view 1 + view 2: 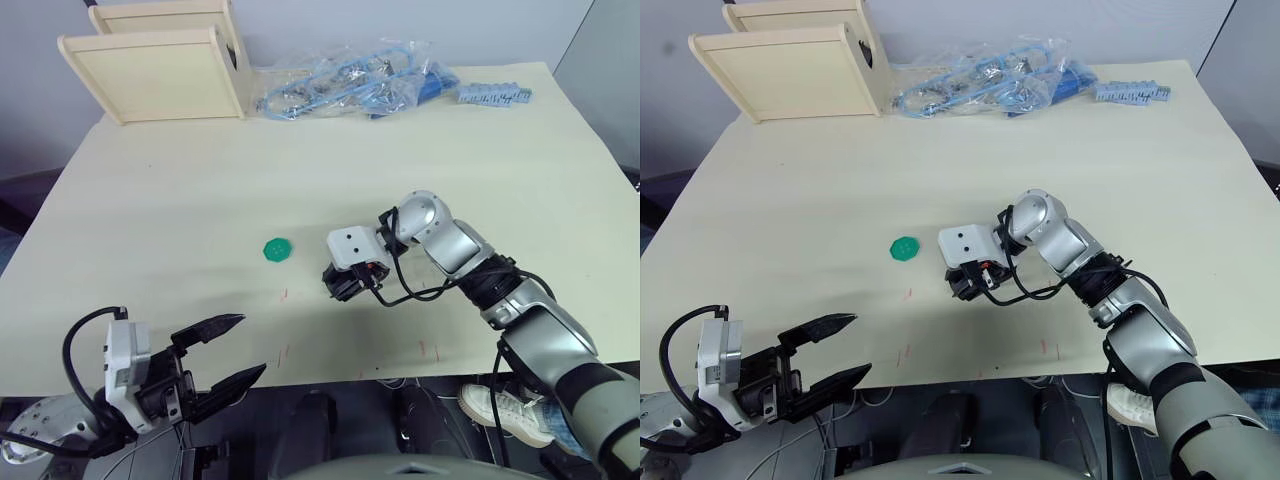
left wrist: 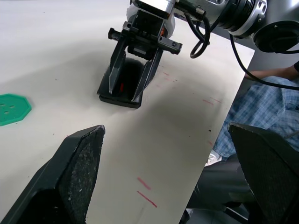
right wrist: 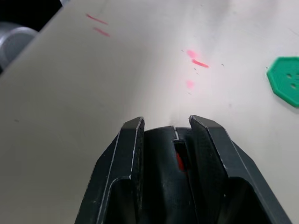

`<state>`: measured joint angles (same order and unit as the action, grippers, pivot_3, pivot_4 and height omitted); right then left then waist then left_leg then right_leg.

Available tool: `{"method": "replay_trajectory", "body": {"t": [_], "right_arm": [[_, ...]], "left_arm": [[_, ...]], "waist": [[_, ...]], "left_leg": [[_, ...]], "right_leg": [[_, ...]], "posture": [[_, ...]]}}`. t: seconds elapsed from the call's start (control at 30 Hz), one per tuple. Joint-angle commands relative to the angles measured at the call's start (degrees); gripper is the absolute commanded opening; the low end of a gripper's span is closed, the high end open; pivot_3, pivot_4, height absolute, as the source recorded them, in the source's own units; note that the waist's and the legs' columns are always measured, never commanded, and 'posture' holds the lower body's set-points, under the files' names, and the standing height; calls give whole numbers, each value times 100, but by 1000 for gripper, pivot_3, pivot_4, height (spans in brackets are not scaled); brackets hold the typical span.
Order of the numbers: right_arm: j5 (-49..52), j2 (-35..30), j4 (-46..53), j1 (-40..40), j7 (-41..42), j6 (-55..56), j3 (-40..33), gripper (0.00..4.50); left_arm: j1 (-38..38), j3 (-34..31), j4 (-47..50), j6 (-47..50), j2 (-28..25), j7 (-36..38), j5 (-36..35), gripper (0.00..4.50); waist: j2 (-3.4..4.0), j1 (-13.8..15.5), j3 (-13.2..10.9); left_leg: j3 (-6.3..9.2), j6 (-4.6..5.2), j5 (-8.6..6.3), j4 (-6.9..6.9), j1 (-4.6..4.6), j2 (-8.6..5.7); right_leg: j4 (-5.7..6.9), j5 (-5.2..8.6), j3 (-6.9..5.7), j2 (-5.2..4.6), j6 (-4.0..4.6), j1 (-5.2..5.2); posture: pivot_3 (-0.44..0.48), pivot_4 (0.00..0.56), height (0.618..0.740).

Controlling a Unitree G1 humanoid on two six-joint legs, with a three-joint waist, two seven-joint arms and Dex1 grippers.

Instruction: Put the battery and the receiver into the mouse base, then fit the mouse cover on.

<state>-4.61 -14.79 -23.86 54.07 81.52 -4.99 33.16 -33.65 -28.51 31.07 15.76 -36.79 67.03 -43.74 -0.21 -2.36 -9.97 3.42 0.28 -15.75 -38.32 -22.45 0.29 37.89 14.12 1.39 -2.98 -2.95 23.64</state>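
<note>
Jaws of the right gripper [image 2: 135, 77] are clamped on the mouse base [image 2: 122, 86] — a black body with a red glint inside — which rests on the tabletop [image 1: 400, 140] near its front edge. Just beside it, toward the robot's left, lies a flat green disc [image 1: 277, 250]. Raised at the front edge, the left gripper [image 1: 232, 352] holds its jaws wide apart — nothing between them.

arms: silver and black shells | wrists: white camera blocks (two dark dots) | cables: black loops
</note>
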Motion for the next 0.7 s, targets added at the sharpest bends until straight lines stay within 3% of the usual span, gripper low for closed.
{"method": "replay_trajectory", "body": {"t": [0.03,0.4,0.53,0.7], "right_arm": [[-26,18,-5,131,29,175,-30,1615],[141,74,-278,129,196,-167,-138,1615],[169,90,-874,26,213,-304,-185,1615],[1099,221,-567,-59,208,-679,-1057,1615]], "left_arm": [[-59,-12,195,-58,-20,-16,-28,4500],[-85,-24,205,-56,-24,-29,-53,4500],[-75,-21,209,-61,-21,-43,-52,4500],[-43,-10,193,-72,-10,-67,-47,4500]], "waist": [[0,-1,0],[0,0,0],[0,3,1],[-2,27,3]], "left_leg": [[-1,0,0,0,0,0],[1,0,0,0,1,0],[1,0,0,0,3,0],[2,0,0,0,5,-1]], "right_leg": [[0,0,1,0,0,0],[1,0,0,0,0,0],[1,0,0,0,0,-2],[0,0,0,-1,0,-8]], "posture": [[0,150,740],[0,150,740],[0,150,740],[0,150,740]]}}
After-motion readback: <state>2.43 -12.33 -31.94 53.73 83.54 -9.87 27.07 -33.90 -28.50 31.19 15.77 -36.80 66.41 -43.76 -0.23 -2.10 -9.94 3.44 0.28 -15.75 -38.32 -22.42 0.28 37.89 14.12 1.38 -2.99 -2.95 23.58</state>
